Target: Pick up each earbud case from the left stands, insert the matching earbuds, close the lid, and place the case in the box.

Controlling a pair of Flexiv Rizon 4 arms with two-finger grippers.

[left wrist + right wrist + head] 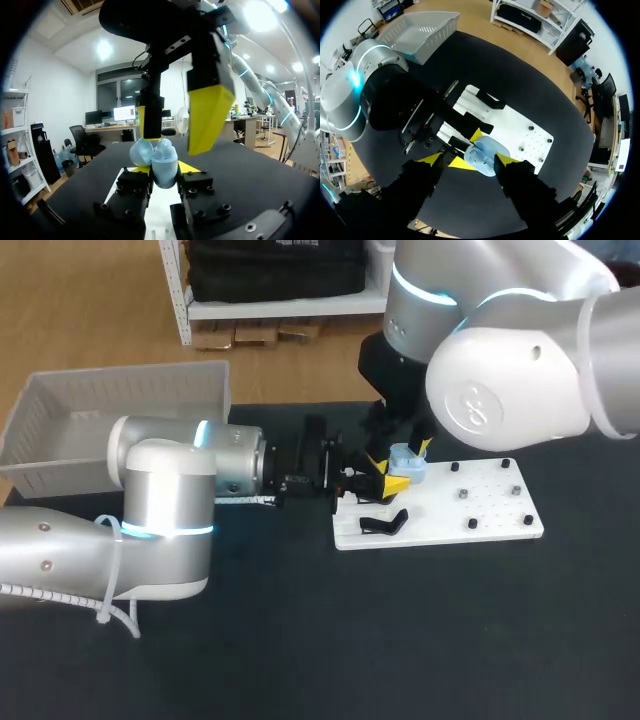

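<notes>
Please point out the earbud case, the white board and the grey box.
earbud case (408, 462): head view, its light blue top.
white board (492, 508): head view, a bare patch.
grey box (130, 398): head view, its far wall.

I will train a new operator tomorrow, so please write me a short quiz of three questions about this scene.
1. True or false: the left pincer is shut on the blue earbud case.
2. The white box stands: A left of the white board; B on the board; C on the case.
3. What colour is the stand lying on that board?
Key: 1 true; 2 A; 3 black.
</notes>
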